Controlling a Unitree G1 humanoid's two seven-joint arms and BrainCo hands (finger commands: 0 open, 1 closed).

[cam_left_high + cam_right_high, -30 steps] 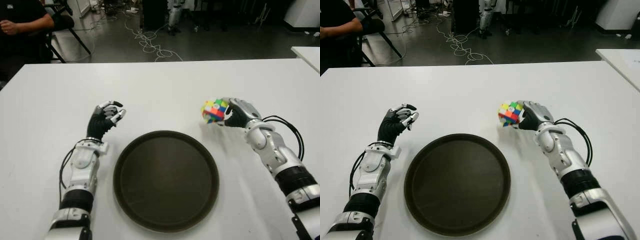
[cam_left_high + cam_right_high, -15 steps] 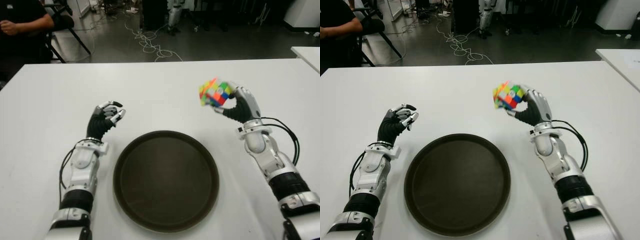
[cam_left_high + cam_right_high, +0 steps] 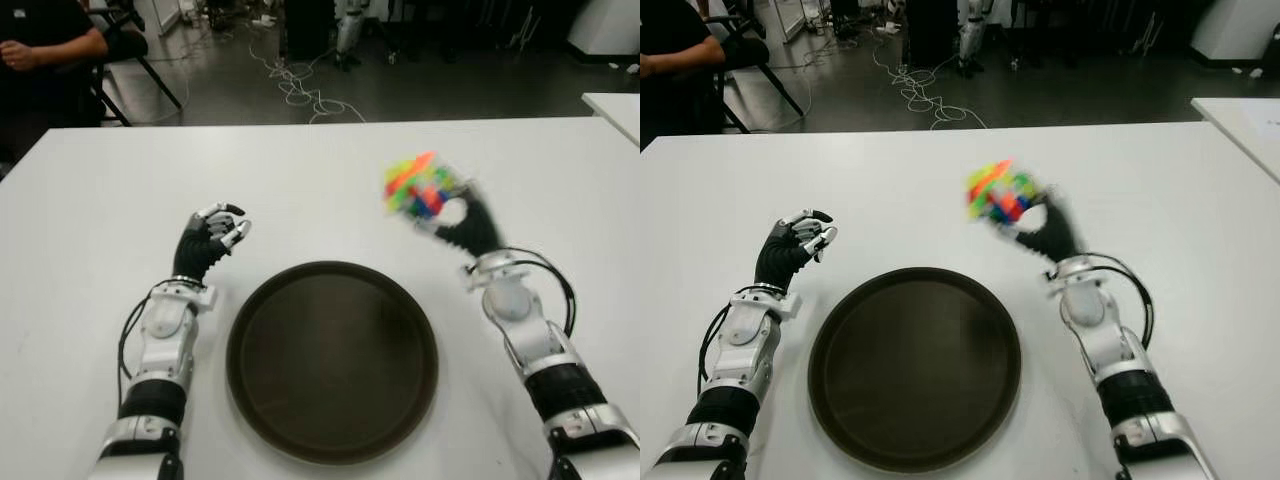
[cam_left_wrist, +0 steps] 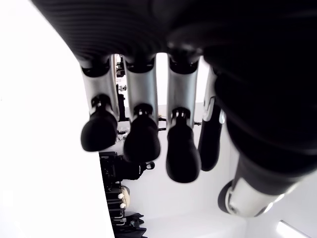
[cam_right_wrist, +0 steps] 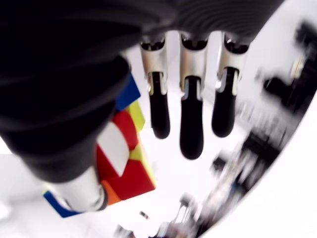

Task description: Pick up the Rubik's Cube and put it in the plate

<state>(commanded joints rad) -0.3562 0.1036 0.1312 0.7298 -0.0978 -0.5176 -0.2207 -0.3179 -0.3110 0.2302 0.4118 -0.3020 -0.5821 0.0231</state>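
Currently: cube (image 3: 418,187) clamped in right hand (image 3: 462,222), held aloft far-right of plate (image 3: 250,390) for transfer. Left hand (image 3: 208,240) left of plate, fingers curled, nothing held.

Rubik's Cube (image 3: 418,188) in green, red, yellow, blue, orange squares; dark brown plate (image 3: 332,360); white table (image 3: 90,200)
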